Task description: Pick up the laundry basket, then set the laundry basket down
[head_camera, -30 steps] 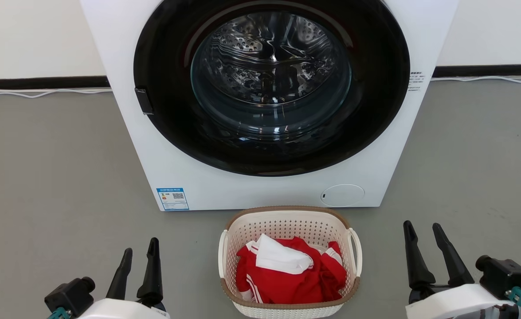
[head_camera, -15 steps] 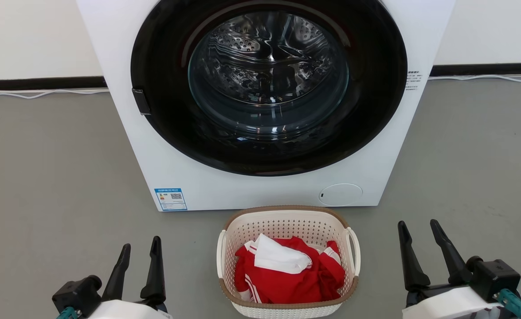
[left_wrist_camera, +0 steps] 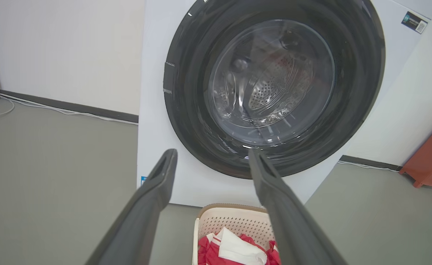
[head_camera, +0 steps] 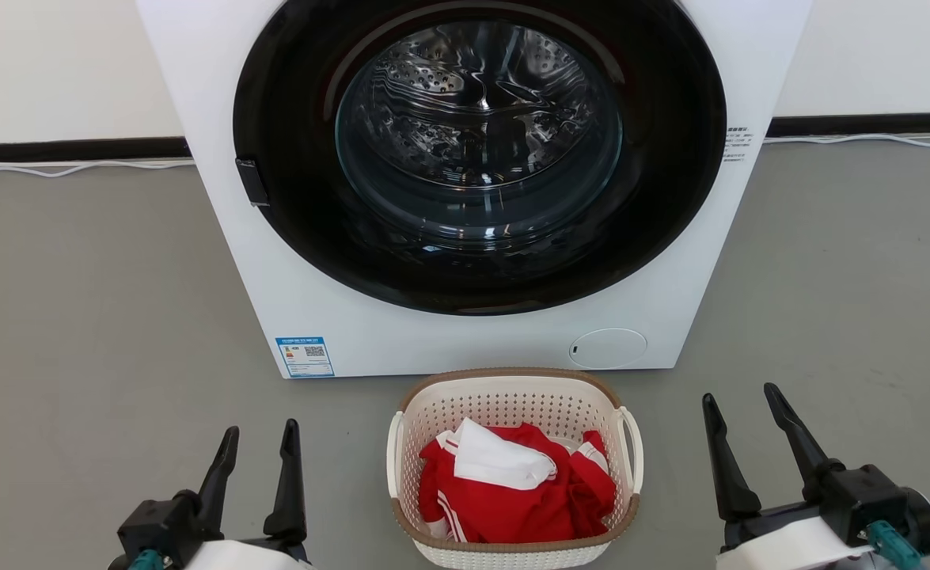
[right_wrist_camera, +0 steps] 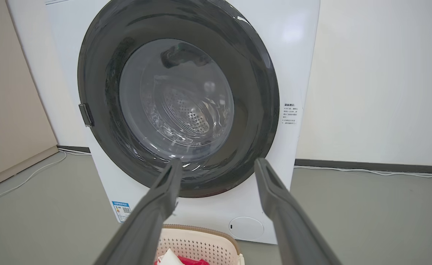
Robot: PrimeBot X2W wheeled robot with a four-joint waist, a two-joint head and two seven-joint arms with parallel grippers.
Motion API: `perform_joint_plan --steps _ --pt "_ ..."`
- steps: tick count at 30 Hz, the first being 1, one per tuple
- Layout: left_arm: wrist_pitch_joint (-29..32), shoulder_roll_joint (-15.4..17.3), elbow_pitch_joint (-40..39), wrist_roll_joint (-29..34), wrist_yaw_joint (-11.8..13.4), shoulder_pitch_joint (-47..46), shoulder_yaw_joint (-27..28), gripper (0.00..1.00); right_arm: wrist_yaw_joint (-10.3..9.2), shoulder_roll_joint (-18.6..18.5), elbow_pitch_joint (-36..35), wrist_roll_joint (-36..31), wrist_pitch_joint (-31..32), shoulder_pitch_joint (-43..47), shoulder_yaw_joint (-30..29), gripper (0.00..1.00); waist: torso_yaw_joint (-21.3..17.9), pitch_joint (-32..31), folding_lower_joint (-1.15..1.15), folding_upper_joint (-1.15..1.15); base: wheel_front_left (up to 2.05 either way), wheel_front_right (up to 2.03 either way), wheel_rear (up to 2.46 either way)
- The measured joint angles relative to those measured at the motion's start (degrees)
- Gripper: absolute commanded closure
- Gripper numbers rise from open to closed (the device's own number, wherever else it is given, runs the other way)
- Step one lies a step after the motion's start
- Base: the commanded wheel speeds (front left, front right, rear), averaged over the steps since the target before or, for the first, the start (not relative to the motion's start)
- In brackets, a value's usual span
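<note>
The laundry basket (head_camera: 512, 400), cream-white and perforated with a brown rim, stands on the grey floor right in front of the washing machine. Red and white clothes (head_camera: 516, 487) lie inside it. Its white loop handles show on both sides. My left gripper (head_camera: 262, 435) is open, well to the basket's left and apart from it. My right gripper (head_camera: 740, 400) is open too, off to the basket's right with floor between them. The basket's top shows low in the left wrist view (left_wrist_camera: 234, 221) between my open fingers, and at the bottom of the right wrist view (right_wrist_camera: 197, 241).
The white washing machine (head_camera: 472, 332) with a shut round glass door (head_camera: 479, 134) stands just behind the basket. White cables (head_camera: 69, 166) run along the wall's dark skirting. A red-brown object (left_wrist_camera: 431, 162) sits on the floor beside the machine's far side.
The head camera shifted slightly at first. Both grippers have turned a little at the wrist, and the left one has edged rightward. The basket has stayed put.
</note>
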Motion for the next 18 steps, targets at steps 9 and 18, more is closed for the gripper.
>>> perform_joint_plan --steps 9,18 --pt "-0.23 0.08 -0.40 1.56 0.01 0.84 -0.13 0.00 0.01 0.02 0.30 -1.77 -0.49 -0.03 -0.56 0.00 -0.11 0.05 0.00 0.00 0.00 0.00 0.00" --pt "-0.23 0.10 -0.33 1.56 0.52 0.84 -0.43 0.00 0.01 0.19 2.23 -1.67 -0.49 -0.26 -1.04 0.00 -0.11 0.05 0.00 0.00 0.00 0.00 0.00"
